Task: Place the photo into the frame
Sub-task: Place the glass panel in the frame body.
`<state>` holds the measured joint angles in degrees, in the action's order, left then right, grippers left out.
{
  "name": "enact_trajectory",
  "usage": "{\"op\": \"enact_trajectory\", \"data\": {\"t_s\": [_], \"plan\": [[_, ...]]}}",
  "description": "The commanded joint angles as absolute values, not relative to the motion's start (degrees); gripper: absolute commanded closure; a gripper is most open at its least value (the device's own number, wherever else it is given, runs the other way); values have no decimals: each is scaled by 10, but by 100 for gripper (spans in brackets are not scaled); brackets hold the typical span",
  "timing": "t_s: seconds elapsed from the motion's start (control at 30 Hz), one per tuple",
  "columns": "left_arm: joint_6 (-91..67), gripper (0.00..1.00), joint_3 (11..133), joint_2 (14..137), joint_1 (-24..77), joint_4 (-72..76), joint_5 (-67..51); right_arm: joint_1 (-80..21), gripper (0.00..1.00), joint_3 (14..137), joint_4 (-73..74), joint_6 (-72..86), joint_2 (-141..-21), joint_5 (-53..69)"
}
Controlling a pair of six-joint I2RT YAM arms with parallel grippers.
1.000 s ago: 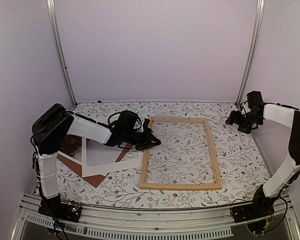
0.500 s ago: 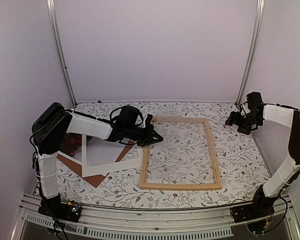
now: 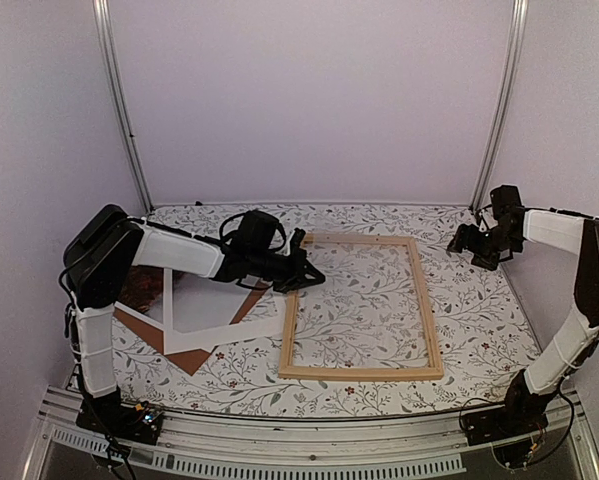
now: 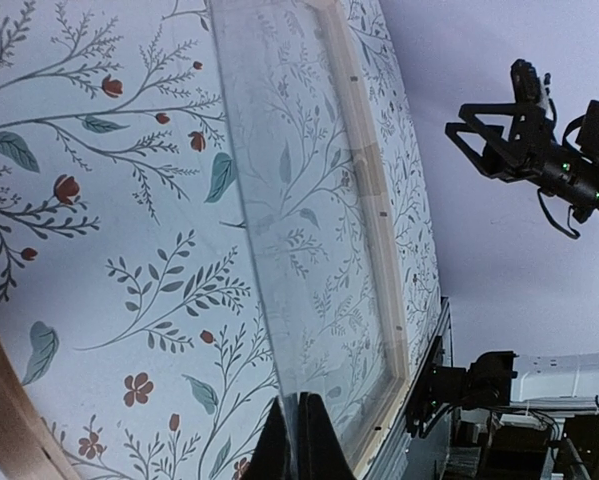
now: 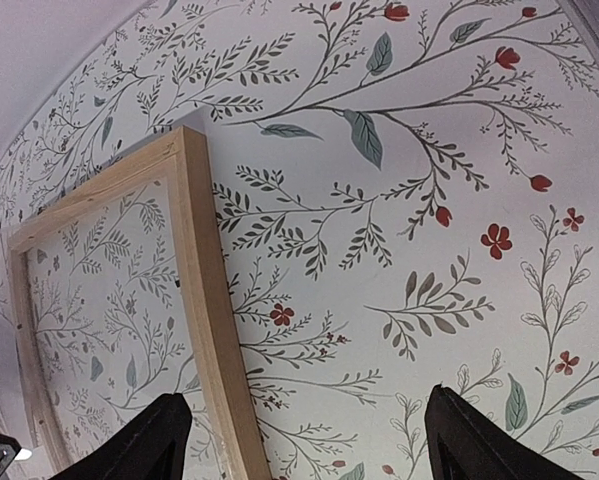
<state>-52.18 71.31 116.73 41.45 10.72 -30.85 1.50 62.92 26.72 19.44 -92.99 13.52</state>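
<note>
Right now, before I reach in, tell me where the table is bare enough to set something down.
Bare table runs between the frame and the right wall, and along the near edge below the frame. Left of the frame is crowded: white mat and brown board lie stacked under the left arm.

The frame [image 3: 361, 372] is pale, matt, bare-looking wood strips; the left gripper is holding a clear, faintly glossy pane [image 4: 299, 200]. The tabletop [image 3: 489, 320] has a matt floral print. The white mat border [image 3: 229, 331] looks like smooth card.
</note>
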Motion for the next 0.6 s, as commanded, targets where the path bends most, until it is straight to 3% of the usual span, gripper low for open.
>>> {"op": "enact_trajectory", "data": {"t_s": [0.0, 0.57], "plan": [[-511, 100, 721, 1165, 411, 98, -319, 11, 15, 622, 256, 192, -935, 140], [-506, 100, 714, 1167, 405, 90, -319, 9, 15, 623, 255, 194, -939, 142]]}}
